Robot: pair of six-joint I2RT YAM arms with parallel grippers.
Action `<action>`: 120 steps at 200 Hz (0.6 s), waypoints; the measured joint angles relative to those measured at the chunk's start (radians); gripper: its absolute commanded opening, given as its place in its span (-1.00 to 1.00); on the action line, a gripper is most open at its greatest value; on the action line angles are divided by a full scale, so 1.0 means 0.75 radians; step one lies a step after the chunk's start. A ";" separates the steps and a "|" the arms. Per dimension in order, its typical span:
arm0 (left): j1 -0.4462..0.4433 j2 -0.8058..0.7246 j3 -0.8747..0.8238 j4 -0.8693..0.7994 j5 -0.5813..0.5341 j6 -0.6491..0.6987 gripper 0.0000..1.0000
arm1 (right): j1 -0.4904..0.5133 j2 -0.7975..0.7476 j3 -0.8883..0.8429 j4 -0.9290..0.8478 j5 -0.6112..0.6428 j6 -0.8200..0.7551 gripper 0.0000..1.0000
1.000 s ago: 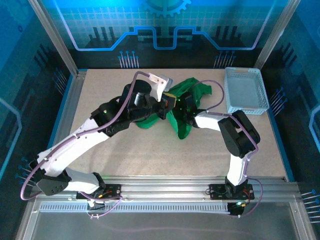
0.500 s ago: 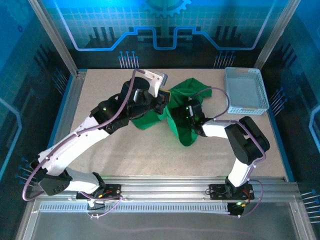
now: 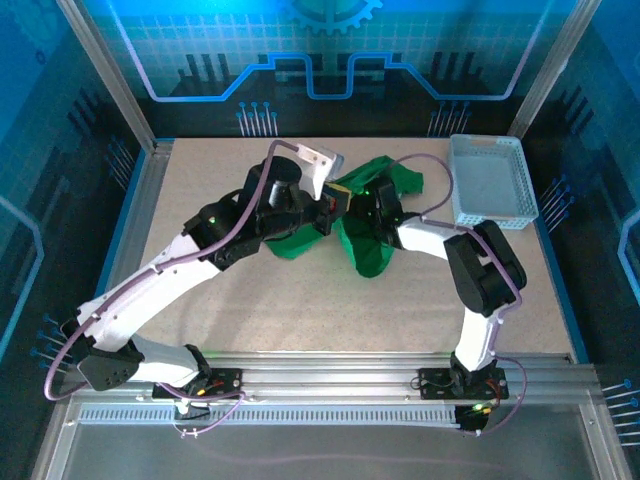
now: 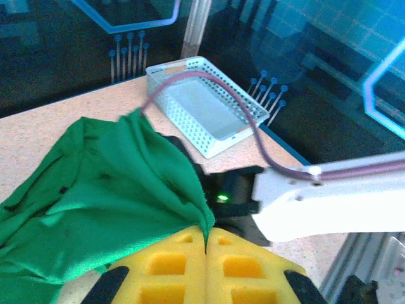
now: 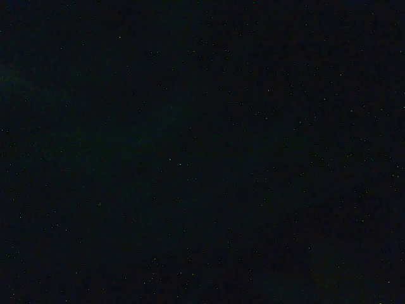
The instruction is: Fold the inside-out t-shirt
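Note:
The inside-out t-shirt is a bright green bunched heap at mid-table, lifted between the two arms. In the left wrist view my left gripper has its yellow fingers pressed together on a fold of the green t-shirt. From above, the left gripper sits near the shirt's middle. My right arm reaches into the cloth from the right, and its fingers are buried in the shirt. The right wrist view is black, so its jaws cannot be read. The right wrist body, with a green light, lies just beyond my left fingers.
A white mesh basket stands at the far right of the table, seen also in the left wrist view as the basket. A purple cable arcs over the shirt. Metal frame rails border the table.
The right wrist moved back up and to the left into the cloth, after dipping toward the near side half a second ago. The shirt's hanging lower part rose with it. The left gripper barely shifted.

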 measured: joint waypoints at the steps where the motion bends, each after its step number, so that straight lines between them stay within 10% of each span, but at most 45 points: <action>1: -0.003 0.001 0.000 0.001 0.000 -0.001 -1.00 | 0.001 0.006 0.010 -0.009 0.004 0.004 0.72; 120: -0.146 0.092 0.103 0.028 -0.026 0.000 -1.00 | 0.075 0.394 0.701 -0.787 0.232 0.311 1.00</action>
